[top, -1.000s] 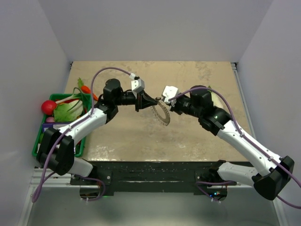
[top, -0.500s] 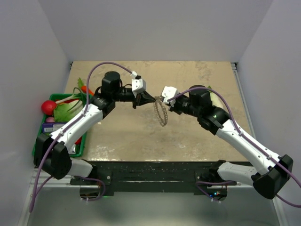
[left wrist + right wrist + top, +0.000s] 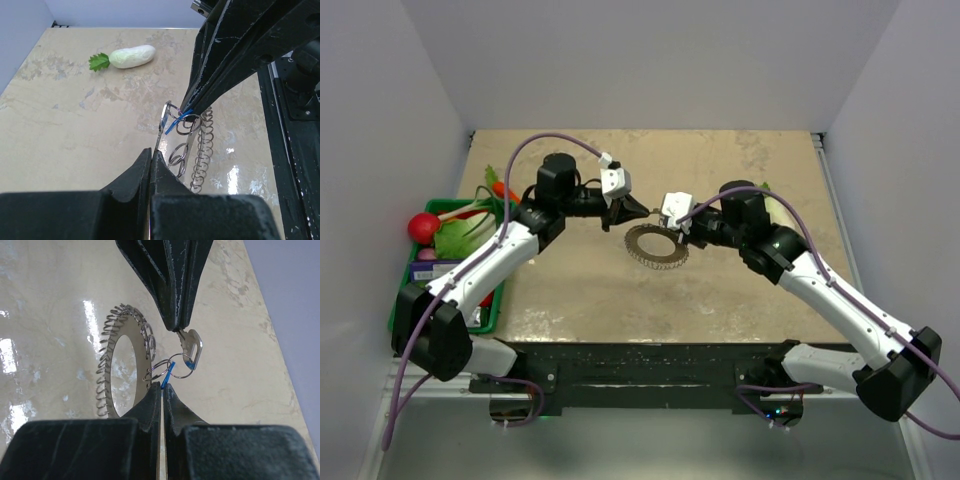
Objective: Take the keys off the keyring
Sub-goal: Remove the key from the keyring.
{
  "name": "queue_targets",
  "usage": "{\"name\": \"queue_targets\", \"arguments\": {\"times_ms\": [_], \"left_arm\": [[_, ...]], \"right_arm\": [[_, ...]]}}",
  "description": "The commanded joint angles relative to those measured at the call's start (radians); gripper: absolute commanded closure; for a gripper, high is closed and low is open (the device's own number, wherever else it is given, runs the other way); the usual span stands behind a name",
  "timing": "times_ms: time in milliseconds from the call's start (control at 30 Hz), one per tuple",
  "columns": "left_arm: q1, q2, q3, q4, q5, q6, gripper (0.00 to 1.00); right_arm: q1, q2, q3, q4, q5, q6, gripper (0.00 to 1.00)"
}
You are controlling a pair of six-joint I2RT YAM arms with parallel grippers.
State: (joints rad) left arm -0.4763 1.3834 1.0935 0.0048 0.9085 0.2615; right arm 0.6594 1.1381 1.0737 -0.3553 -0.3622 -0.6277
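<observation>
My left gripper (image 3: 151, 152) pinches the small silver key (image 3: 194, 346), my right gripper (image 3: 162, 386) a thin blue strip (image 3: 168, 372), to pull the key off the grey coiled metal loop (image 3: 105, 375).

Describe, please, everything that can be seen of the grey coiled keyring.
The keyring is a wide grey metal loop, wound like a coil spring, shiny, closed into a circle with an open middle. It hangs between the two arms, and neither seems to grip it itself: small steel rings link its edge to the key, which the left gripper pinches, while the right gripper pinches at those rings. It does not touch the table.
</observation>
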Motion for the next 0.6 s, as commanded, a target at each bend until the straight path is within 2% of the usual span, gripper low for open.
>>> {"name": "queue_targets", "arguments": {"times_ms": [0, 233, 300, 400, 433, 533, 567], "left_arm": [[0.008, -0.014, 0.0, 0.145, -0.048, -0.025, 1.0], [-0.002, 0.006, -0.024, 0.17, -0.026, -0.039, 1.0], [-0.002, 0.012, -0.024, 0.172, -0.026, -0.041, 0.93], [-0.002, 0.016, -0.024, 0.176, -0.025, -0.05, 0.72], [-0.002, 0.017, -0.024, 0.178, -0.031, -0.054, 0.59], [-0.002, 0.017, -0.029, 0.185, -0.048, -0.065, 0.41], [-0.002, 0.017, -0.029, 0.187, -0.051, -0.068, 0.39]], "right_arm": [[0.006, -0.004, 0.031, -0.073, -0.098, -0.003, 1.0], [0.008, -0.024, 0.017, -0.031, -0.081, 0.02, 1.0], [0.006, -0.031, 0.012, -0.025, -0.077, 0.023, 1.0], [0.008, -0.04, 0.009, -0.014, -0.072, 0.031, 1.0], [0.006, -0.04, 0.009, -0.011, -0.072, 0.033, 1.0], [0.005, -0.046, 0.011, -0.005, -0.075, 0.043, 1.0], [0.005, -0.047, 0.012, -0.004, -0.075, 0.049, 1.0]]}}
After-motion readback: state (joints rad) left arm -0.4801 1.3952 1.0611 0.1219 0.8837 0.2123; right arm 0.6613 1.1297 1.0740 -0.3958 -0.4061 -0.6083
